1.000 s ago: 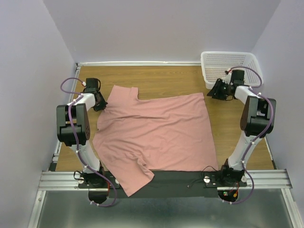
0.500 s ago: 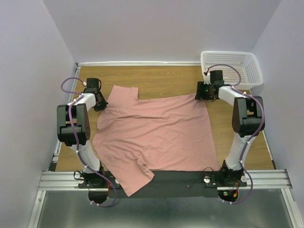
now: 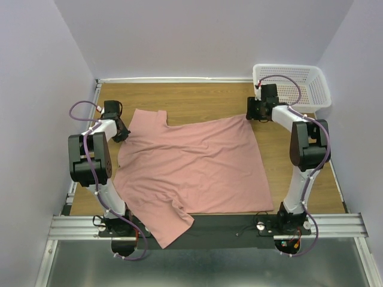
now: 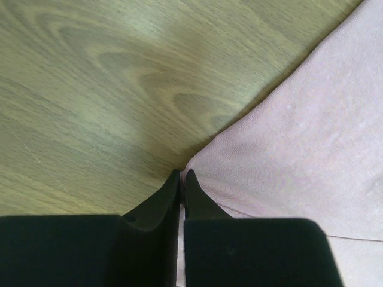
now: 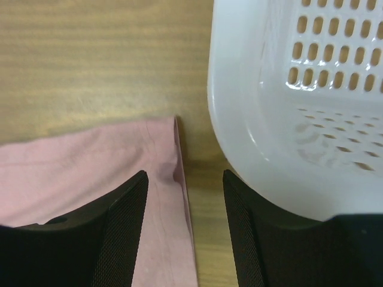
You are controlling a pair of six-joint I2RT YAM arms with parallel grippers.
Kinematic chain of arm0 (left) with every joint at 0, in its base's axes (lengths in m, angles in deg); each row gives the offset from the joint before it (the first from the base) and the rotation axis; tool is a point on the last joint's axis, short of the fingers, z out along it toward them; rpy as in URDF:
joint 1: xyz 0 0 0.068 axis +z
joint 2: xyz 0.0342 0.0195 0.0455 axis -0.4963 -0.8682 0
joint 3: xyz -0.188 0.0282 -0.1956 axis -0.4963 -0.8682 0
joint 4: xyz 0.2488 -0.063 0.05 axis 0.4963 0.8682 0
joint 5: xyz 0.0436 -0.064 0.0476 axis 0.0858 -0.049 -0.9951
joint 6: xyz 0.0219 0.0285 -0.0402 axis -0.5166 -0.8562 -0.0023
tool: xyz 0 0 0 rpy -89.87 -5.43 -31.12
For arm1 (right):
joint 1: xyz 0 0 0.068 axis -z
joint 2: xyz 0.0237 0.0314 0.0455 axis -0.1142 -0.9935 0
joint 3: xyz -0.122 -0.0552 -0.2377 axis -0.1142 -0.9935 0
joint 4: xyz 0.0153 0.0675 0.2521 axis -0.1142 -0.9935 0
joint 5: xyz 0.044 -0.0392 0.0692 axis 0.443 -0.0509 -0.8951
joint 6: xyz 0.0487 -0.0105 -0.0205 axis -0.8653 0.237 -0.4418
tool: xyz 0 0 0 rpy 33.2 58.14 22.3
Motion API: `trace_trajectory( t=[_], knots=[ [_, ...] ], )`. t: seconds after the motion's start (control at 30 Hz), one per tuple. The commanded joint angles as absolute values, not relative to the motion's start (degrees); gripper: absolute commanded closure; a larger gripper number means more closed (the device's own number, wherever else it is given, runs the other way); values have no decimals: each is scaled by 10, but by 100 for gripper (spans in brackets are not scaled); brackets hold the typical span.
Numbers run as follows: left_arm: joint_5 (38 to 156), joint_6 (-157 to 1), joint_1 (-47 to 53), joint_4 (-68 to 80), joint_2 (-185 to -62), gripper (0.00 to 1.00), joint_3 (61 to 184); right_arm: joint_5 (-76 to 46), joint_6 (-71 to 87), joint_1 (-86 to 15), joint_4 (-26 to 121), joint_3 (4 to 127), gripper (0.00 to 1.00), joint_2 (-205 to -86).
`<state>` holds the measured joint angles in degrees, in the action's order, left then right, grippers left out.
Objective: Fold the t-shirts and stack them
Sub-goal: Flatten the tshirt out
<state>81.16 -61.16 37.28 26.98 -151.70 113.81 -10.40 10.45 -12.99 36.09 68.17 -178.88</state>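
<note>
**t-shirt [image 3: 191, 167]: second corner lined up, not yet taken**

- The t-shirt is spread flat and unfolded on the desk [image 3: 203, 95]. One sleeve is draped over the near edge and no print is seen.
- Its far-left edge is pinched in the closed left end effector [image 4: 182, 176], with the cloth bunched at the tips.
- Over the last second the far part of the shirt has been dragged slightly left.
- The right end effector [image 5: 185, 179] has been swung in from in front of the basket [image 5: 269, 119]. It is now held open over the far-right hem corner, with the hem seen between the jaws and the basket wall just beside the outer one.
- Judgement: a two-corner hold is being prepared for the first fold. No fold has been made yet, so the task is at an early stage.
- Risk: the basket could be clipped on descent.
</note>
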Motion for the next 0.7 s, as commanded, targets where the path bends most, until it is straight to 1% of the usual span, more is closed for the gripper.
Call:
trace_trajectory(
  t=[0.0,0.2,0.5,0.67],
  knots=[
    [781,-610,378,286,-1515,100,1133,-128,111,-135,376,735,39,-1826],
    [784,-615,377,290,-1519,100,1155,-144,112,-138,375,765,40,-1862],
    [797,-618,377,288,-1529,100,1158,-169,117,-139,373,755,41,-1882],
    [798,-620,377,287,-1532,100,1161,-156,119,-140,372,753,43,-1899]
  ],
)
